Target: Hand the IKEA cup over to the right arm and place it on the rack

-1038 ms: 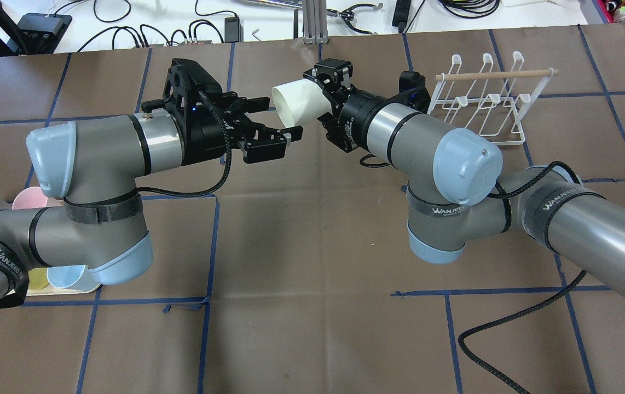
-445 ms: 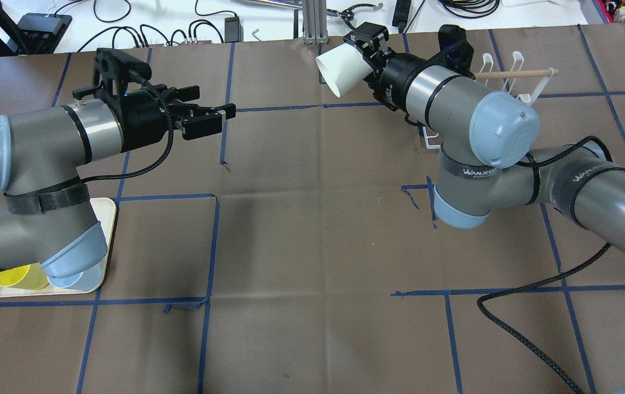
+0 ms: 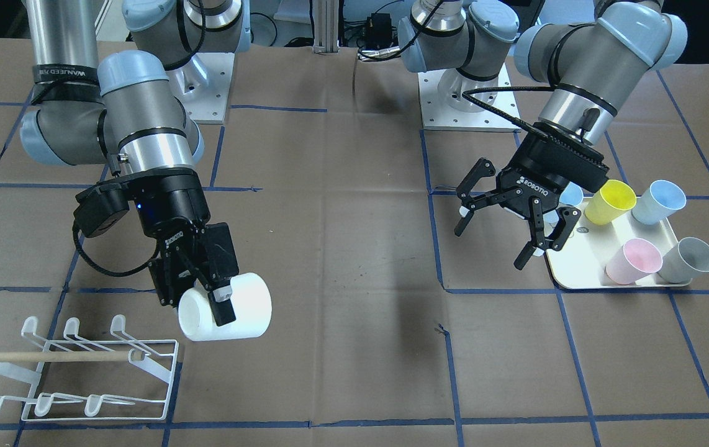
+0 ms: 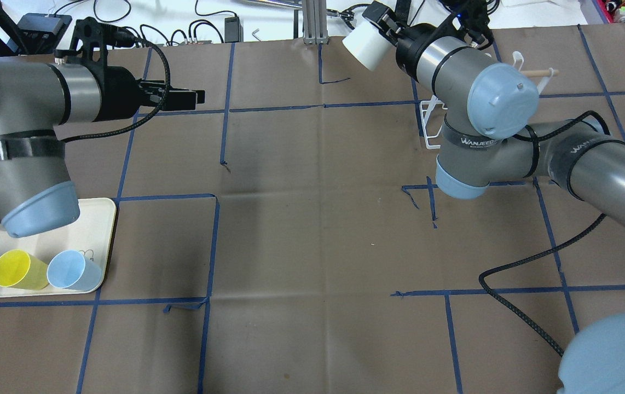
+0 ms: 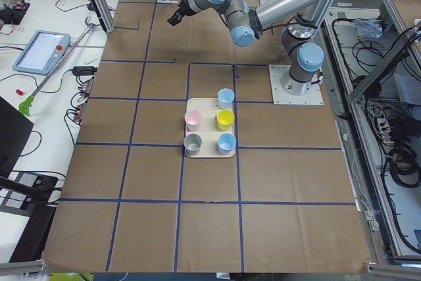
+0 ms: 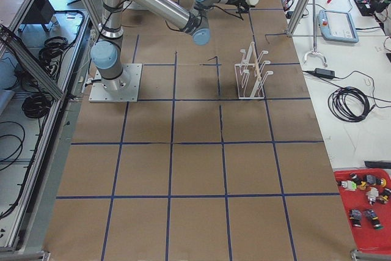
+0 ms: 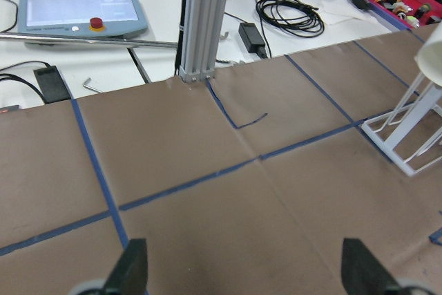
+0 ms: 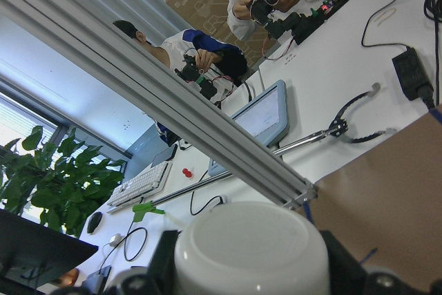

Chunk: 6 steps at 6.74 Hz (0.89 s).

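white cup point(image 3: 249, 310) is clamped in the right end effector point(image 3: 200, 304), so the handover looks done; left end effector point(image 3: 503, 241) gapes empty; placing on the rack point(image 3: 81, 372) remains.

Left pincer point(image 3: 492, 247) splayed open, right pincer point(image 3: 200, 304) clamped, arms well apart.

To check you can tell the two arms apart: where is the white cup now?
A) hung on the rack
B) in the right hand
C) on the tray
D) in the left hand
B: the right hand is shut on the white cup near the rack, not on it, while the left hand is open and empty.
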Motion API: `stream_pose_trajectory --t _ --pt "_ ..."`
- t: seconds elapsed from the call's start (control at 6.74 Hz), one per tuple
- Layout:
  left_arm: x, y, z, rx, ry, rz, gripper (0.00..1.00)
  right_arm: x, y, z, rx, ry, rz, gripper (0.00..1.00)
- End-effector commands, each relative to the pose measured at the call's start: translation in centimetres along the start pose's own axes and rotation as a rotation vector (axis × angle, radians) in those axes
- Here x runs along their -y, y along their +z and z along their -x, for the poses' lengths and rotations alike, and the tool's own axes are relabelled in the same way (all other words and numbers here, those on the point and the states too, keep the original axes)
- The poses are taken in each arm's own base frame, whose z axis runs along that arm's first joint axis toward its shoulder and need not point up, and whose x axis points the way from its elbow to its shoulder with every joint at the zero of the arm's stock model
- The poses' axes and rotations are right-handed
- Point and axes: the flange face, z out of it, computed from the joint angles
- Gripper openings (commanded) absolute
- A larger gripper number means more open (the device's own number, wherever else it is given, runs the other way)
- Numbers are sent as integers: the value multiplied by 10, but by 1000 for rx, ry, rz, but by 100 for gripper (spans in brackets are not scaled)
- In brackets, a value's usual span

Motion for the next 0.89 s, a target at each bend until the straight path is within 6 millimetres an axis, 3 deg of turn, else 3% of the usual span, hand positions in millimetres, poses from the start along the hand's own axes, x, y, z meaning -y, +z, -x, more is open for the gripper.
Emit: stream_pose_trajectory --t 0.0,0.3,0.44,0.59,0.74 --pt "30 -9 -7 65 -27 207 99 40 9 -28 -77 -413 -51 19" --pt "41 -28 -34 170 -25 453 99 76 13 -58 -135 -620 -83 20" --pt "47 -38 -49 220 -96 503 99 75 29 -71 -141 -627 -75 20" --pt "45 -52 -60 228 -111 562 99 98 45 -87 -153 -652 -101 20" --pt "38 -71 -66 252 -127 641 99 109 59 -114 -178 -676 -103 21"
